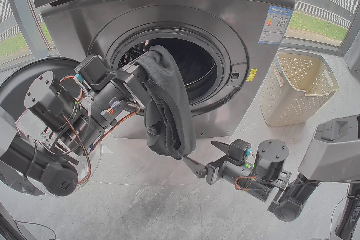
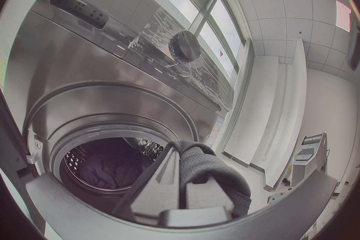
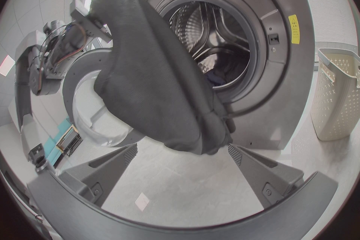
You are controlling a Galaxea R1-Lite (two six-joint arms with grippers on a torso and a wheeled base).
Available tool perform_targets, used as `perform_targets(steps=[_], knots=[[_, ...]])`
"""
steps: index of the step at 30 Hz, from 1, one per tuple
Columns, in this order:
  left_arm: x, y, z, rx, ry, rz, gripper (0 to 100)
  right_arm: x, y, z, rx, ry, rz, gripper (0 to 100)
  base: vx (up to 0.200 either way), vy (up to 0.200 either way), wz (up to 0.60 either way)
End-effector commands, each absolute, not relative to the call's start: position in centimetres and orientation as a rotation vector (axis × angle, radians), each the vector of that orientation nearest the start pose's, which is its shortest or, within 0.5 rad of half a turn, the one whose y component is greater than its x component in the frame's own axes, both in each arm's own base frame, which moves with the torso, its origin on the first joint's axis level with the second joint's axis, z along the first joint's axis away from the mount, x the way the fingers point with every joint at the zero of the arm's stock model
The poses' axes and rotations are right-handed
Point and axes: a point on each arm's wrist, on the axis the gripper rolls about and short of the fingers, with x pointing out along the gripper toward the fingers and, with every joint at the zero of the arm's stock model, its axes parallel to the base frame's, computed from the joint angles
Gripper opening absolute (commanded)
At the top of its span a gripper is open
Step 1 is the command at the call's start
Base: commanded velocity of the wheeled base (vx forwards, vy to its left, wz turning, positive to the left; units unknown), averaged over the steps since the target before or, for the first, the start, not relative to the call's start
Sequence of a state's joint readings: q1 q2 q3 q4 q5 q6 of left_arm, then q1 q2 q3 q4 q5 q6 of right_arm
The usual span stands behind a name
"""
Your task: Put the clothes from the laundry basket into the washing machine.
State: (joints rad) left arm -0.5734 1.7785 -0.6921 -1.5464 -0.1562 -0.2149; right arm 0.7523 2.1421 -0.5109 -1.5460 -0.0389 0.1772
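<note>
Washing machine point(image 1: 240, 27): front loader with the mouth open and dark cloth already lying in the drum point(image 2: 108, 173). Likely to catch a trailing hem on the lower lip if fed in too low.
Door point(image 1: 15, 79): swung fully open on the robot's left, close behind the left wrist. At risk of a knock on pulling back.
Laundry basket point(image 1: 296, 90): cream, perforated, standing on the floor point(image 1: 150, 195) to the right of the machine, well apart from both grippers, bottom hidden.
Garment point(image 1: 168, 102), risk: mostly hanging outside and below the mouth. Likely to slide to the floor if released here, or to drag back out if snagged on the fingers.
Garment, look: dark grey, fine mesh-like knit, limp. Draped in a long fold over the left gripper, top level with the mouth's left side, lowest hem down by the right gripper's lower finger.
Left gripper point(image 1: 135, 74): clamped on the garment's upper fold, held before the mouth's left side, fingertips buried in cloth.
Right gripper point(image 1: 204, 157): spread wide, holding nothing, low in front of the machine, just beneath the hanging hem. Liable to tangle in it if raised blind.
</note>
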Motion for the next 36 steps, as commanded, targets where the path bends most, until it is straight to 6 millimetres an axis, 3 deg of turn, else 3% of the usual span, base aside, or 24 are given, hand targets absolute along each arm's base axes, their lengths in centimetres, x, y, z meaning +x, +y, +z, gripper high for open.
perform_targets(steps=[1,28,36], knots=[[24.3,-16.2,22.8,-0.305,-0.409,-0.774,0,27.2,23.1,6.2,0.15,0.084,0.666,100,0.0,0.0,0.0],[23.0,-17.5,22.5,-0.314,-0.388,-0.833,0,32.3,28.9,4.5,0.176,-0.06,0.732,100,0.0,0.0,0.0],[22.1,-17.5,23.4,-0.336,-0.413,-0.857,0,34.3,29.0,4.1,0.191,-0.103,0.707,100,0.0,0.0,0.0]])
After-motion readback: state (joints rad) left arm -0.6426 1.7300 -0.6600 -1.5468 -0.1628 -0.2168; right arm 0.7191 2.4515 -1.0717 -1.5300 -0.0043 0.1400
